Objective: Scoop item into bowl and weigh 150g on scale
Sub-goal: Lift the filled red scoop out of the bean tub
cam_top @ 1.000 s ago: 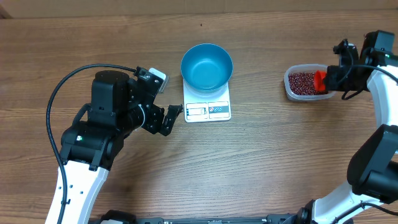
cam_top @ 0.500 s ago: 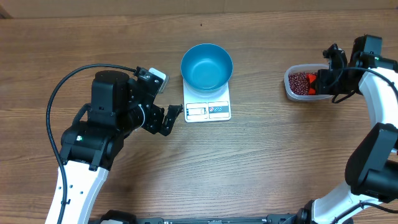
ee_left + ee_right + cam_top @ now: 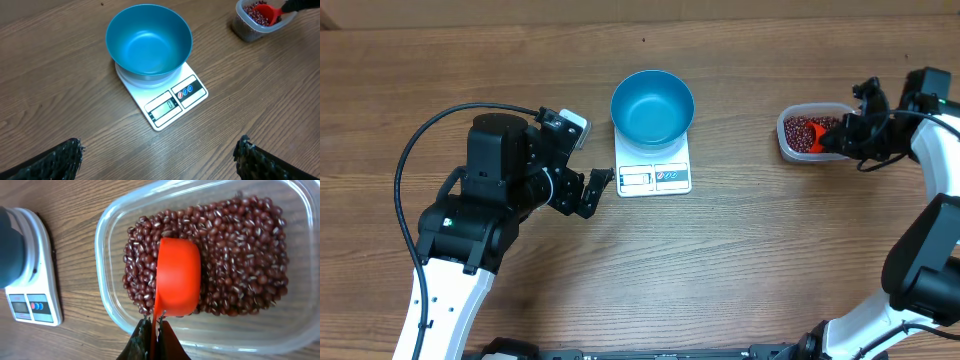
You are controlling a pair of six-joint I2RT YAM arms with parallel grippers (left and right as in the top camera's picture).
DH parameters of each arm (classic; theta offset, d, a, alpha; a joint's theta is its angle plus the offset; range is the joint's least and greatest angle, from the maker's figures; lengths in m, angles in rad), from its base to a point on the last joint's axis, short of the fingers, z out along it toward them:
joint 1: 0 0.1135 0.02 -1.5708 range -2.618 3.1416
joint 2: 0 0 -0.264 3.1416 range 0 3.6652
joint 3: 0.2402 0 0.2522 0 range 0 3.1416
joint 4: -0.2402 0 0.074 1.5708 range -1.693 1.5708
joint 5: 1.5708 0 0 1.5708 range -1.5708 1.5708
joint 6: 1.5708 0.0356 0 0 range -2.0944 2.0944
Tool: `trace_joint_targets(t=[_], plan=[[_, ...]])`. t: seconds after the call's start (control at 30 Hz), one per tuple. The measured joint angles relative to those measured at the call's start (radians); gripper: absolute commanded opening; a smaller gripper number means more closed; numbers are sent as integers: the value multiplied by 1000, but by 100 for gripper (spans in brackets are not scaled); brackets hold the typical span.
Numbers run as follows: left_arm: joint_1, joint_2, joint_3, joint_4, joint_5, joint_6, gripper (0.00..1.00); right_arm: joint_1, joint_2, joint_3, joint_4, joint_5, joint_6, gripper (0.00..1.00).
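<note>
Beans (image 3: 240, 245) are sitting in a loose maroon heap inside the clear tub (image 3: 104, 285), and that tub is resting on the counter (image 3: 740, 260) well to the right of the scale (image 3: 653, 176). You're holding an orange scoop (image 3: 177, 277) with its rounded cup down in the heap, toward the tub side facing the scale, beans crowding it on three sides. Can't tell whether the cup is carrying any beans, since only its curved back is showing.

Your right hand (image 3: 155, 330) is pinching the scoop's thin handle. The two dark fingers are pressed together on it, just over the tub's near long rim.

The blue bowl (image 3: 652, 105) is sitting upright on the far part of the scale, covering the platform and overhanging it a little, its inside showing plain blue. The display window and buttons are lining the scale's near edge, and the readout is too small to read.

Your left hand (image 3: 592, 193) is hovering just left of the scale's near corner, fingers spread wide and not touching the scale. In the left wrist view the two fingertips are framing the bottom corners, with the scale and bowl lying ahead between them.
</note>
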Motion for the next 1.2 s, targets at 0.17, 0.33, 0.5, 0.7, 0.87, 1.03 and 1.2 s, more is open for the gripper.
trace_joint_targets(t=[0.17,0.33,0.5,0.7,0.87,1.03,1.2], plan=[[0,0,0,0,0,0,100,-21,26,-2,-13,-60,0,4],[0,0,0,0,0,0,100,-29,74,-2,-18,-152,0,4],[0,0,0,0,0,0,99,-29,82,-3,-19,-200,18,4],[0,0,0,0,0,0,100,-65,83,-3,-57,-249,26,4],[0,0,0,0,0,0,100,-149,84,-5,-71,-301,27,4],[0,0,0,0,0,0,100,-232,84,-5,-70,-375,27,4],[0,0,0,0,0,0,100,-254,84,-5,-69,-441,27,4]])
